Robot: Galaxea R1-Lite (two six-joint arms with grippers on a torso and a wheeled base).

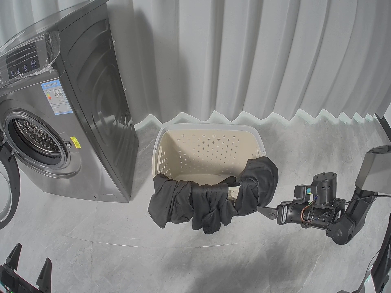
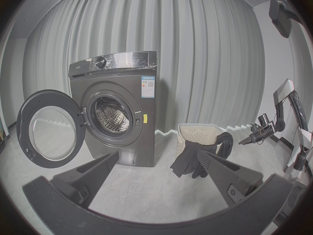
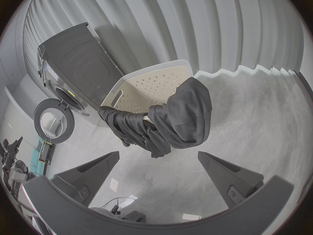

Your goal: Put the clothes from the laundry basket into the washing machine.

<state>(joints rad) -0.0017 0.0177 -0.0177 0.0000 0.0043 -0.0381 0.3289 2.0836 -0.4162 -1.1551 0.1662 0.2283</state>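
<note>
One washing machine (image 1: 93, 102) stands open-doored left of the basket (image 1: 207, 126); dark clothes (image 1: 191, 202) drape the basket's near rim, likely soft, light, floppy, so pinch a thick fold. Your right claw (image 1: 264, 211) gapes empty just beside them; the left claw (image 1: 31, 256), open too, waits well apart. The left wrist view faces the drum (image 2: 112, 116) squarely; the head view catches it aslant.

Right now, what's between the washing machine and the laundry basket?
Only bare grey floor lies between the washing machine and the laundry basket, seen in the head view. The dark clothes hang over the basket's near rim.
</note>
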